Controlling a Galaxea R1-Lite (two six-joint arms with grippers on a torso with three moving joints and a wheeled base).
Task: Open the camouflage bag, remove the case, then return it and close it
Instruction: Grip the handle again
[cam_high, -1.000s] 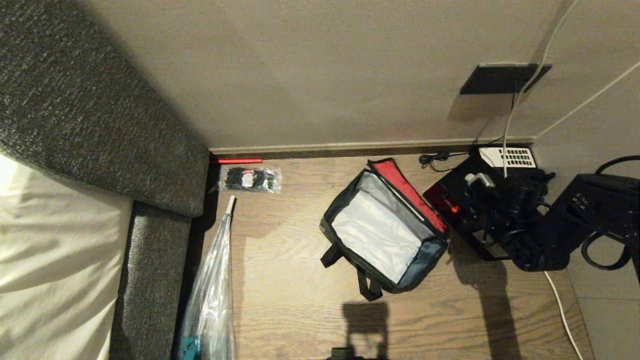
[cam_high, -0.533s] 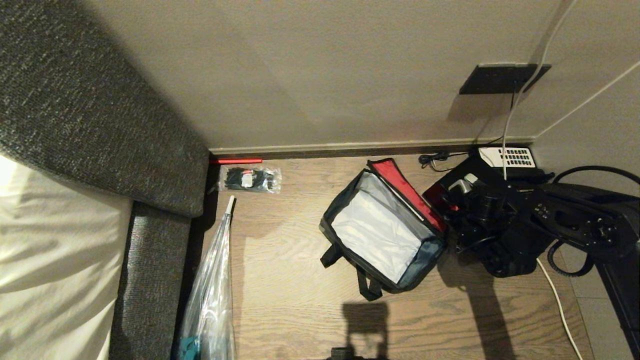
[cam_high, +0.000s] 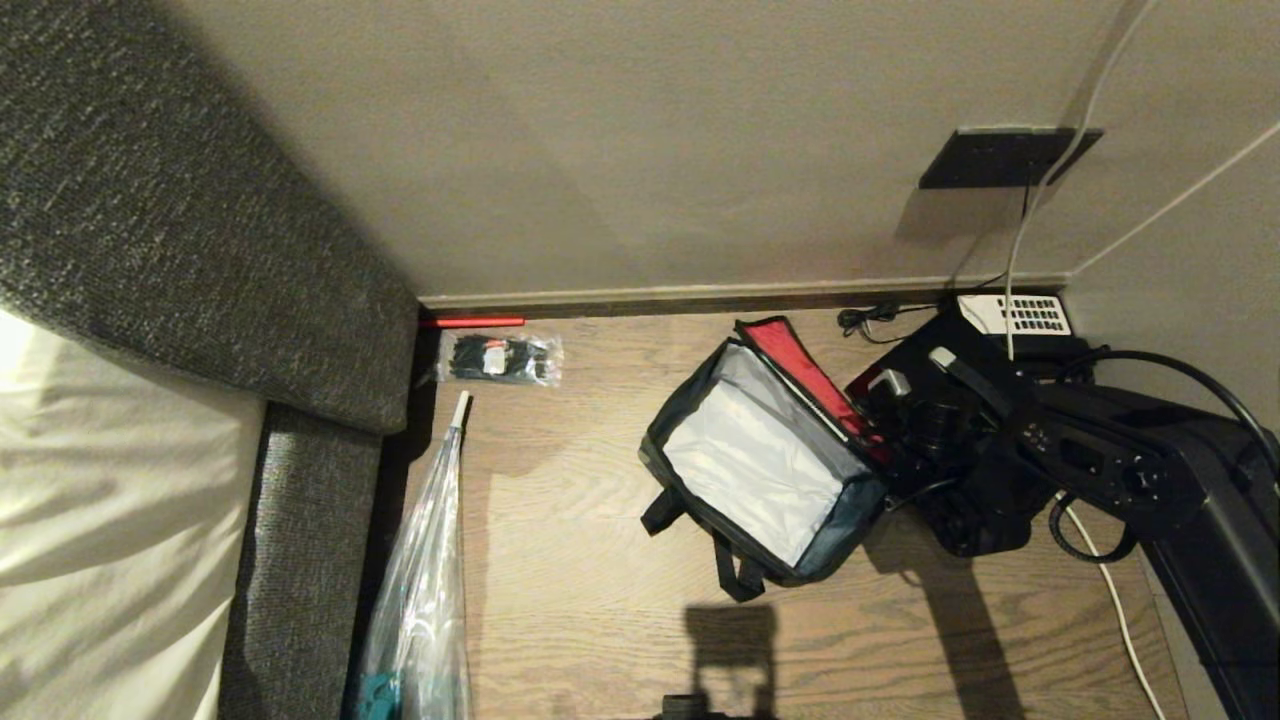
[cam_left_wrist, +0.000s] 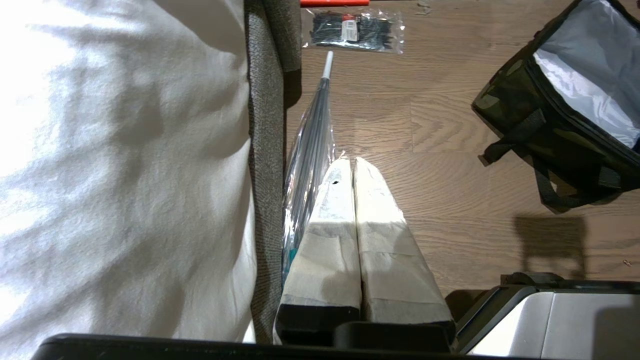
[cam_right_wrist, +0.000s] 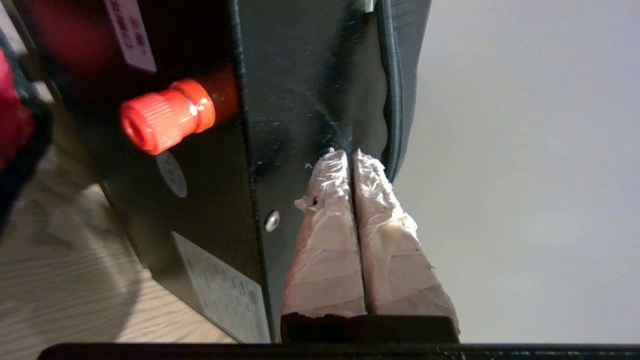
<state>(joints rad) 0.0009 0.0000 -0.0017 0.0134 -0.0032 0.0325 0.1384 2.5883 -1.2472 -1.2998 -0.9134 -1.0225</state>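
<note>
The camouflage bag (cam_high: 765, 455) lies open on the wood floor, red lid lining turned back and silvery lining bare; its camouflage side (cam_left_wrist: 520, 115) also shows in the left wrist view. The black case (cam_high: 915, 350) stands tilted just right of the bag. My right gripper (cam_high: 890, 385) is shut, its taped fingertips (cam_right_wrist: 330, 170) resting against the case's narrow side (cam_right_wrist: 310, 75) near a red knob (cam_right_wrist: 165, 115). Nothing shows between the fingers. My left gripper (cam_left_wrist: 348, 160) hangs shut and parked above the floor, away from the bag.
A black telephone with a white keypad (cam_high: 1015, 315) and cables sit behind the case by the wall. A clear folded umbrella lies by the grey upholstered edge (cam_high: 300, 520). A packet of black ties (cam_high: 500, 358) lies at the back left.
My right arm has swung left, bringing its gripper along the case up to the bag's right side. The bag has stayed put and the left arm is still.
</note>
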